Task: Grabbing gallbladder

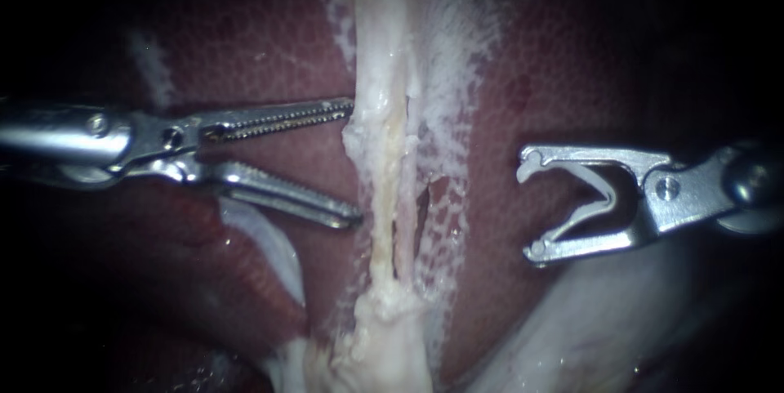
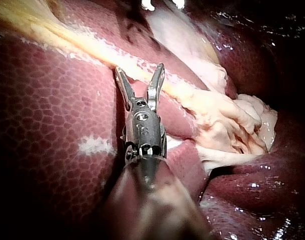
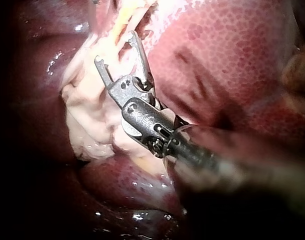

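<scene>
Gallbladder (image 1: 384,50) down the middle of the endoscope view: a pale, stringy band between dark red lobes of liver (image 1: 269,58). Lower down, split into thin strands (image 1: 380,221) with a slit (image 1: 420,213) between them, then widening into a lumpy pale mass (image 1: 384,344) at the lower edge.

Left instrument (image 1: 353,160) in from the left, lying across the liver. Toothed jaws spread wide, gripping nothing. Upper tip touching the band's left edge. Lower tip just beside the band; whether touching, cannot tell.

From the left wrist: jaws parted in a V, tips at the yellowish strand crossing ahead of them, lumpy mass off to one side and further on.

Right instrument (image 1: 531,205) in from the right, over liver, tips apart from the band. Jaws standing far apart and holding a pale V-shaped clip (image 1: 603,197) between them, one leg along each jaw, apex toward the hinge.

From the right wrist: jaws over the lumpy mass, tips pointing along the pale strand. Contact with the tissue underneath: cannot tell.
</scene>
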Controlling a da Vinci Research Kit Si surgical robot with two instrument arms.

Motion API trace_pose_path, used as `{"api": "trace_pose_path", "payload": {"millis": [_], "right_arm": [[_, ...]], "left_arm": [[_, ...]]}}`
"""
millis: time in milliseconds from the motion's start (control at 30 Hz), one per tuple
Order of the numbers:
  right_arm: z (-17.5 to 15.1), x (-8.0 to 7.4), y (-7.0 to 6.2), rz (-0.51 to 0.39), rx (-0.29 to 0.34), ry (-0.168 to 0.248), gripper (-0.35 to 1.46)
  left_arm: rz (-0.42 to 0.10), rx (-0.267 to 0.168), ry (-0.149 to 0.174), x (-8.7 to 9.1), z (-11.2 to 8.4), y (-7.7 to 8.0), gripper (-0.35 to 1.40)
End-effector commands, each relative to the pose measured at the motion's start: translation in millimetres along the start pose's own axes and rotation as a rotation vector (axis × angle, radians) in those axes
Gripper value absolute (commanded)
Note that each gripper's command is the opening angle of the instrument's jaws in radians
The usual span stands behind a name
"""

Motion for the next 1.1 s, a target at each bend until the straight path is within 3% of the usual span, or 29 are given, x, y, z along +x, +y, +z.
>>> {"api": "trace_pose_path", "payload": {"millis": [33, 367, 600, 1100], "right_arm": [[0.0, 0.0, 0.0, 0.0, -0.001, 0.0, 0.58], [0.0, 0.0, 0.0, 0.0, -0.001, 0.0, 0.58], [0.0, 0.0, 0.0, 0.001, -0.001, 0.0, 0.58], [0.1, 0.0, 0.1, 0.001, -0.001, 0.0, 0.58]], "left_arm": [[-0.012, -0.001, 0.0, 0.0, 0.2, 0.1, 0.46], [-0.131, -0.013, -0.002, 0.4, 0.3, 0.7, -0.35], [-0.166, -0.028, 0.005, 1.0, 0.2, 1.4, -0.35], [-0.173, -0.029, 0.008, 1.2, 0.1, 1.5, -0.35]]}}
